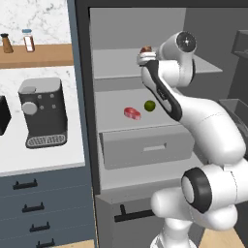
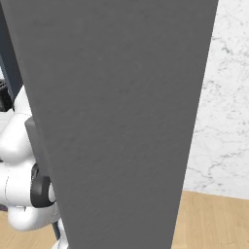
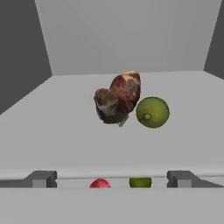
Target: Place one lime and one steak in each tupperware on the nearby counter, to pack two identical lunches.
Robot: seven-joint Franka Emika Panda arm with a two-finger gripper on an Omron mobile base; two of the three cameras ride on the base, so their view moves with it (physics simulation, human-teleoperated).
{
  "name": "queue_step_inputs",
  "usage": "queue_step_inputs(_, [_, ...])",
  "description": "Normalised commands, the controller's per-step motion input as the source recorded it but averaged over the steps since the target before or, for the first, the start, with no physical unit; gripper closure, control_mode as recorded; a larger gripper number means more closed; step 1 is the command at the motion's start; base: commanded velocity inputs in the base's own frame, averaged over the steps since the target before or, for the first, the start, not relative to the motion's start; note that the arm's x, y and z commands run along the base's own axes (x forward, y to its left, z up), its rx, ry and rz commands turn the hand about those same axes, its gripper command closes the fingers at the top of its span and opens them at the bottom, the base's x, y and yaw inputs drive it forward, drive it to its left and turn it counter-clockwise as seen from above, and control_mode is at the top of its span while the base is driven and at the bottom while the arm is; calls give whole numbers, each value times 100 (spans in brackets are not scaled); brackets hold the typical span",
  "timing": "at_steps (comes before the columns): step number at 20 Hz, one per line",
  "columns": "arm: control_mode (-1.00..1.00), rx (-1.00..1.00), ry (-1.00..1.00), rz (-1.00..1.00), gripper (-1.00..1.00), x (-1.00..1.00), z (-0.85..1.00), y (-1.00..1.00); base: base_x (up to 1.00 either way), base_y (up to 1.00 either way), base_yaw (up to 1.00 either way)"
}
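On the upper shelf (image 3: 65, 131) of an open fridge lies a dark brown-red marbled steak (image 3: 118, 98) with a yellow-green lime (image 3: 152, 112) touching its right side. My gripper (image 3: 111, 180) hovers at that shelf's front edge, open and empty, its fingertips (image 3: 41, 178) spread wide in front of both. The left base view has the hand (image 1: 145, 58) right by this steak (image 1: 145, 50). One shelf down rest a bright red steak (image 1: 131, 113) and another lime (image 1: 149, 105), which peek under the shelf edge as the red steak (image 3: 99, 183) and lime (image 3: 140, 182). The tupperware is out of view.
A grey fridge drawer (image 1: 145, 145) sits below the lower shelf. Left of the fridge, the white counter (image 1: 43, 157) carries a dark coffee machine (image 1: 42, 111); a wooden shelf (image 1: 34, 54) holds two shakers. The grey fridge door (image 2: 121, 121) blocks the right base view.
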Motion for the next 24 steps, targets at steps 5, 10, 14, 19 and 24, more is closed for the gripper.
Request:
queue_step_inputs(5, [-100, 0, 0, 0, -100, 41, -9, 2, 0, 0, 0])
queue_step_inputs(10, [-100, 0, 0, 0, -100, 36, -4, 3, 0, 0, 0])
queue_step_inputs(14, [-100, 0, 3, 0, -100, 31, -2, 0, 0, 0, 0])
queue_step_inputs(19, [-100, 0, 7, 0, -100, 28, 0, 0, 0, 0, 0])
queue_step_inputs(24, [-100, 0, 6, 0, -100, 31, 0, 0, 0, 0, 0])
